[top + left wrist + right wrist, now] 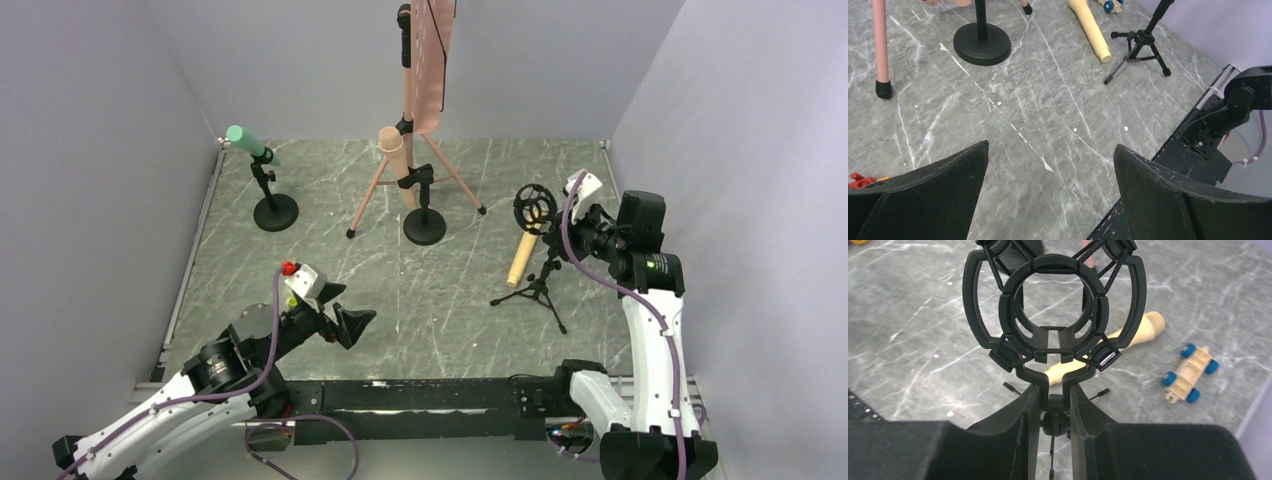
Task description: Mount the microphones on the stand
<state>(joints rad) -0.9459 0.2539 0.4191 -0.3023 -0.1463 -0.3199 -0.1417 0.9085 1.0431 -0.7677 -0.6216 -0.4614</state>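
While the right gripper (1055, 396) appears to pinch the stem under the shock mount (1055, 264), its ring holds nothing. Tan microphone (521, 258) lies on the table (300, 260) beside the small tripod (540, 288). Teal microphone (246, 142) and pink microphone (393, 152) are mounted farther back. Left gripper (1050, 165) gapes wide, empty. Risk: a sideways tug would likely tip the light tripod onto the mic.
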